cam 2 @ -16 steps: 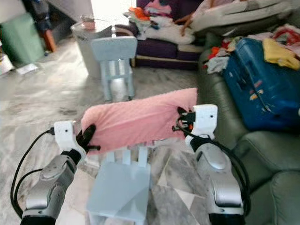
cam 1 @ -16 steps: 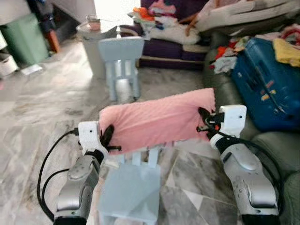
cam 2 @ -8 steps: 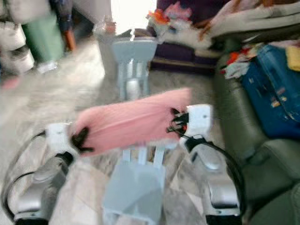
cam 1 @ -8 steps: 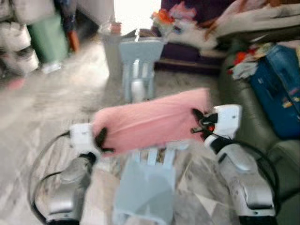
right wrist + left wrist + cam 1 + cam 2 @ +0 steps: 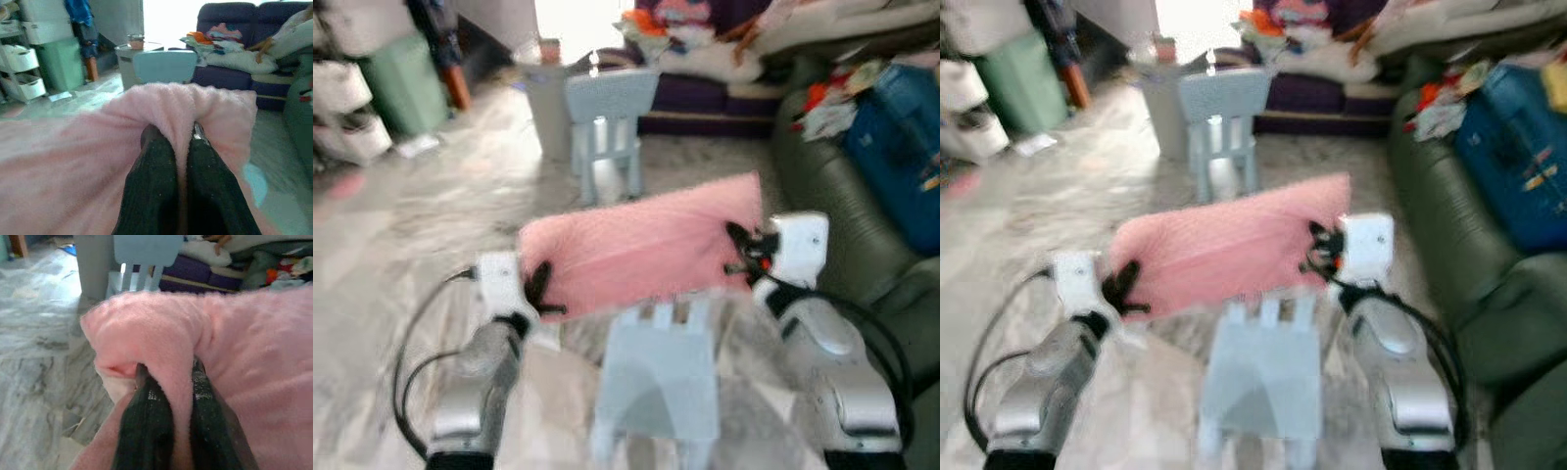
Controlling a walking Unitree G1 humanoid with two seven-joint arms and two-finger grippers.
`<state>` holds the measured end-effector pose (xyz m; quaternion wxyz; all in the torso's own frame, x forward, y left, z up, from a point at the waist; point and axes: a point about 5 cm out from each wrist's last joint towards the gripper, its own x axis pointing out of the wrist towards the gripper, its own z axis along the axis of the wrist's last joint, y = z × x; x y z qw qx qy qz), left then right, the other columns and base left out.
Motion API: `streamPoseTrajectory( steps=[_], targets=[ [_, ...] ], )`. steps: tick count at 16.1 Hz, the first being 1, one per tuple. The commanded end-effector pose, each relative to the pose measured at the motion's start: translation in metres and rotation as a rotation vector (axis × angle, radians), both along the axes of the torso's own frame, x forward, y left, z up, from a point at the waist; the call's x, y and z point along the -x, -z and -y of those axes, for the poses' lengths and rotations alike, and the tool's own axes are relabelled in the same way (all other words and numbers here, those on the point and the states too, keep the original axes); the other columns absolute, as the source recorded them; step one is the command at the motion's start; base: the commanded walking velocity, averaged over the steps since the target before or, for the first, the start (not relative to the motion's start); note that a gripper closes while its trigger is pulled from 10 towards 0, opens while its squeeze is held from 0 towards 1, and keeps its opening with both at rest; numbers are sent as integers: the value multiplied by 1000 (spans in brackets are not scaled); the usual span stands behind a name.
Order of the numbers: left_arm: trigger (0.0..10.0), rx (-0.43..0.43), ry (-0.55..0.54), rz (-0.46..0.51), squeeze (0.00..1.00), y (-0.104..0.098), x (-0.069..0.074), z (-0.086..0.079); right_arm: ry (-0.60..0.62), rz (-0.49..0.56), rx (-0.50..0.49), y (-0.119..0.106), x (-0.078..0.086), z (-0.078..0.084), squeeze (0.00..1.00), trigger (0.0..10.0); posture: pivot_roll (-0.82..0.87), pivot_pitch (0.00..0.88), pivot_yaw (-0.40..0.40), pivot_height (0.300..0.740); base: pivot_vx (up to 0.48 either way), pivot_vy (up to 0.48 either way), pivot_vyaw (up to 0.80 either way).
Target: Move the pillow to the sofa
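Head views motion-blurred throughout; pale blue chair [image 5: 658,377] below the pink pillow [image 5: 641,248] smeared, legs lost at bottom edge; blue suitcase [image 5: 901,147] cut by right edge; fingertips [image 5: 195,367] of both grippers buried in pillow folds; clutter on purple sofa [image 5: 705,93] at top unreadable.

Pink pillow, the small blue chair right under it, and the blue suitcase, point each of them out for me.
pink pillow [image 5: 641,255], left eye view, middle of its fabric.
small blue chair [image 5: 658,387], left eye view, on its seat.
blue suitcase [image 5: 901,147], left eye view, on its front face, atop the green sofa.
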<state>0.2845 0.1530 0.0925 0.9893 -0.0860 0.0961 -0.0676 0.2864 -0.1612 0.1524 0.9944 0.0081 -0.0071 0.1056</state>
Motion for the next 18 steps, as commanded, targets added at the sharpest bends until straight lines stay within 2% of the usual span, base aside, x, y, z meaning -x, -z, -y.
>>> streamPoseTrajectory(
  steps=[1, 9, 18],
  targets=[
    [10000, -30, -12, 23, 0, -5, -2, -6, 2, 51, -4, -12, -2, -1, 0, 10000, -150, 0, 11, 740, 0, 0, 0],
    [10000, -38, 26, 53, 0, -10, -5, -4, 11, 49, -10, -11, -3, -2, 0, 10000, -149, 0, 20, 740, 0, 0, 0],
    [10000, -10, 33, 32, 0, -6, -6, -1, 18, 45, 4, -12, -3, 1, 0, 10000, -165, 0, 15, 740, 0, 0, -800]
  ],
)
